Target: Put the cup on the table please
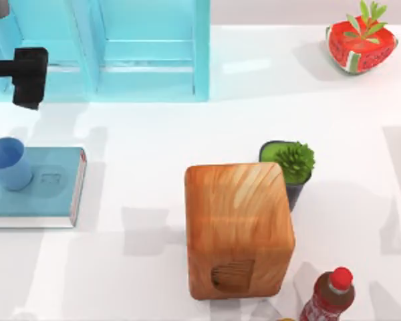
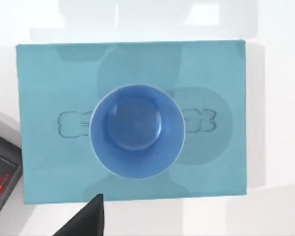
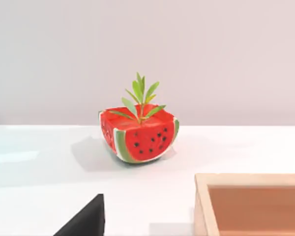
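The cup (image 1: 7, 162) is small, light blue and has no handle. It stands upright on a teal book (image 1: 43, 190) at the left edge of the white table (image 1: 154, 134). In the left wrist view I look straight down into the cup (image 2: 136, 131), which sits at the middle of the book (image 2: 49, 78) with nothing in it. My left gripper (image 1: 27, 77) hangs above this spot, apart from the cup and holding nothing. A dark part of my right gripper (image 3: 86, 219) shows low in the right wrist view, far from the cup.
A translucent light-blue shelf unit (image 1: 134, 50) stands at the back left. A large wooden block (image 1: 237, 231) fills the middle front, with a dark pot holding a green plant (image 1: 291, 166) behind it. A watermelon planter (image 1: 361, 43) sits back right, a red bottle (image 1: 331, 294) front right.
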You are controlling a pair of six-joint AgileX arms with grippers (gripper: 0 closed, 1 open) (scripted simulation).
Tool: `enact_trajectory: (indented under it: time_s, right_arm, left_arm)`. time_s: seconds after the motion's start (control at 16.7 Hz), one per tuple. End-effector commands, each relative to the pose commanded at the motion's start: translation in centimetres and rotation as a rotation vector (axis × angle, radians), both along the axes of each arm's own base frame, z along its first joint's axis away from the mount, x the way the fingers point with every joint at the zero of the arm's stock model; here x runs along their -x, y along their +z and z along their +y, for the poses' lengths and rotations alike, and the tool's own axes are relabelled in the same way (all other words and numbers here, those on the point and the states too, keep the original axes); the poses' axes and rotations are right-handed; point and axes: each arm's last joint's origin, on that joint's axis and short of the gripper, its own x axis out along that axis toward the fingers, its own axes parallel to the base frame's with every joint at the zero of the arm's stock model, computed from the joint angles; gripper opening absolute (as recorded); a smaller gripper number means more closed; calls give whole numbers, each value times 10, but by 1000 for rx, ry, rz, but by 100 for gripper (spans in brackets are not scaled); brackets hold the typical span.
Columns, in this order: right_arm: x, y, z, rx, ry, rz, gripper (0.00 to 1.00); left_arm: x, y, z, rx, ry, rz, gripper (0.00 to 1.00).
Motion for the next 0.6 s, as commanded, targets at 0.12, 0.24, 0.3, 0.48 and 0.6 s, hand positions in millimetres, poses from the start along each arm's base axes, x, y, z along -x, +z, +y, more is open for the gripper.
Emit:
enact_trajectory:
  time_s: [0.12, 0.24, 0.3, 0.48, 0.6]
  right_arm:
    - [0, 0, 0, 0, 0, 0, 100]
    - [0, 0, 0, 0, 0, 0, 100]
    - [0, 0, 0, 0, 0, 0, 100]
    - [0, 0, 0, 0, 0, 0, 100]
    - [0, 0, 0, 0, 0, 0, 100]
  left_arm:
    - [-26, -11, -4, -20, 3, 127, 100]
    - [-45, -22, -6, -43, 9, 230, 100]
    - [-52, -26, -6, -54, 13, 268, 100]
    - [-61, -32, -6, -74, 22, 322, 100]
    - [-61, -32, -6, -74, 22, 322, 100]
